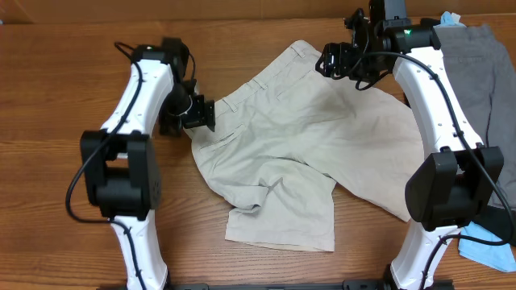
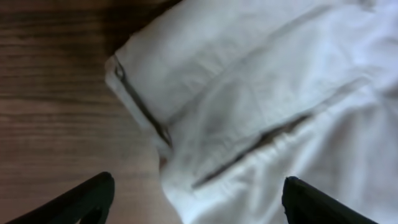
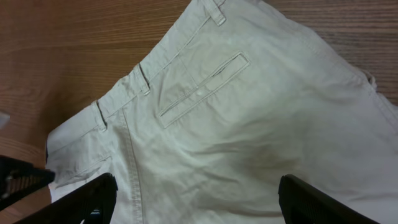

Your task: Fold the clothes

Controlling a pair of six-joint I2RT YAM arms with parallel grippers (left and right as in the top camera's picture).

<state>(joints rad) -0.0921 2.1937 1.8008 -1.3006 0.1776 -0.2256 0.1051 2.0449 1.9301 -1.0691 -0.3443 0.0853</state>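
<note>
Pale beige shorts (image 1: 298,145) lie spread and rumpled in the middle of a wooden bench (image 1: 64,72), back side up, the waistband (image 3: 118,102) running diagonally from the far edge toward the left arm. One leg reaches toward the near edge with its top crumpled; the other spreads under the right arm. The left gripper (image 1: 200,114) sits at the left end of the waistband, its fingers wide apart over the cloth; whether they touch it cannot be told. The right gripper (image 1: 332,61) hangs over the far side of the shorts, fingers likewise apart and holding nothing. Its wrist view shows a back pocket (image 3: 202,87) lying flat and closed below a belt loop (image 3: 143,78). At the right edge of the bench lie grey shorts (image 1: 480,72), with a black garment (image 1: 501,219) and a light-blue garment (image 1: 488,246) nearer the front.
</note>
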